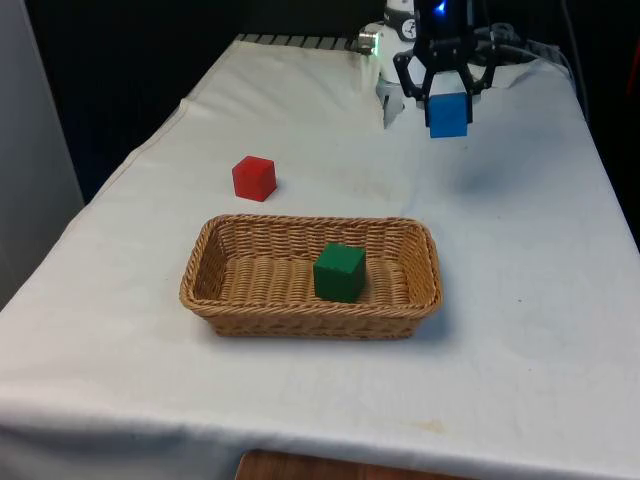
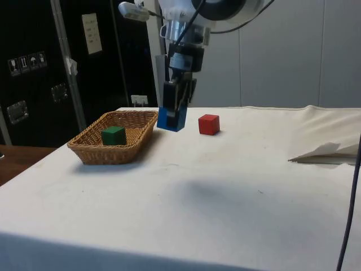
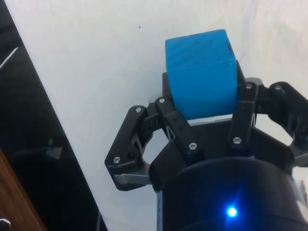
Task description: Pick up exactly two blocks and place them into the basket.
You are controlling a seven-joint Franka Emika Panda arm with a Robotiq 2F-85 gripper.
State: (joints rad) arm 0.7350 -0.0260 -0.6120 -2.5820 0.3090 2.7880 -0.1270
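**Claw clamped on blue block, held above the cloth**

Your gripper (image 1: 449,98) has both fingers pressed against opposite faces of the blue block (image 1: 449,114) — a smooth-faced cube, lifted clear of the table (image 1: 520,300), hanging squarely below the claw. The woven wicker basket (image 1: 205,262) is oblong, its long axis across the front view, with a green block (image 1: 339,272) inside. A red block (image 1: 254,178) sits on the cloth beyond the basket — apart from it.

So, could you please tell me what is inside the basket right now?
One green block sits inside the basket, on its woven floor. The floor under the block is covered. The blue block is held in the claw above the table, and the red block lies outside.
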